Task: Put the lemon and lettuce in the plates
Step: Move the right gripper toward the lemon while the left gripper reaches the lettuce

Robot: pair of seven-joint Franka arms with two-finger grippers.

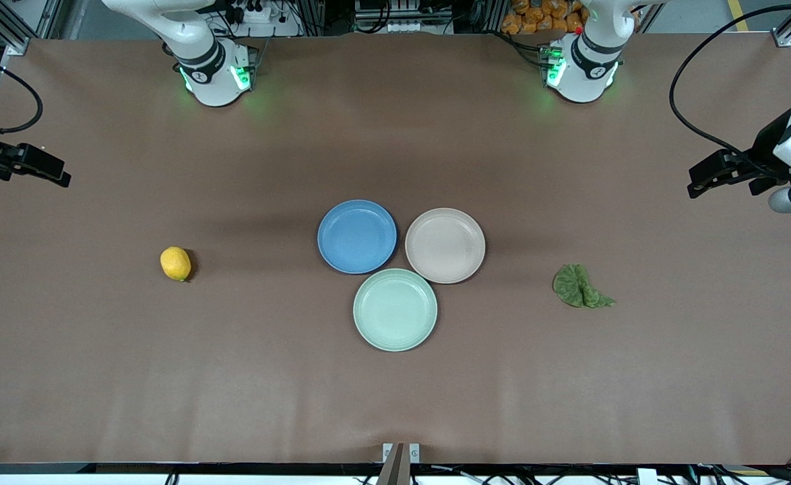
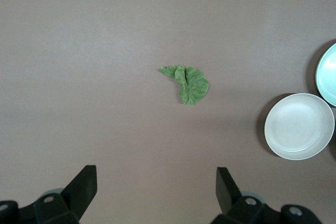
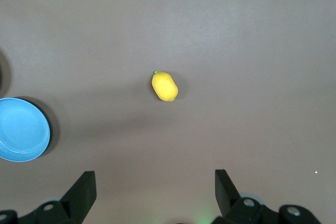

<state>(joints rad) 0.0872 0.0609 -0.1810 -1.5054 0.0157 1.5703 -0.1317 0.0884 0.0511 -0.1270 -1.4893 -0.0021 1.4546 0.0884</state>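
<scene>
The yellow lemon [image 1: 175, 263] [image 3: 165, 86] lies on the brown table toward the right arm's end. The dark green lettuce [image 1: 579, 287] [image 2: 189, 83] lies crumpled on the table toward the left arm's end. Between them stand the blue plate [image 1: 357, 236] [image 3: 21, 129] and, beside it, the beige-pink plate [image 1: 445, 245] [image 2: 299, 126], both empty. My right gripper [image 1: 58, 176] [image 3: 155, 184] hangs open high over its end of the table, holding nothing. My left gripper [image 1: 699, 182] [image 2: 156, 182] hangs open over the table at its own end, also holding nothing.
A pale mint-green plate [image 1: 395, 309] [image 2: 329, 74] sits empty against the other two, nearer to the front camera. The arms' bases [image 1: 217, 74] [image 1: 581, 67] stand along the table's back edge. A black cable [image 1: 692, 121] loops over the table by the left gripper.
</scene>
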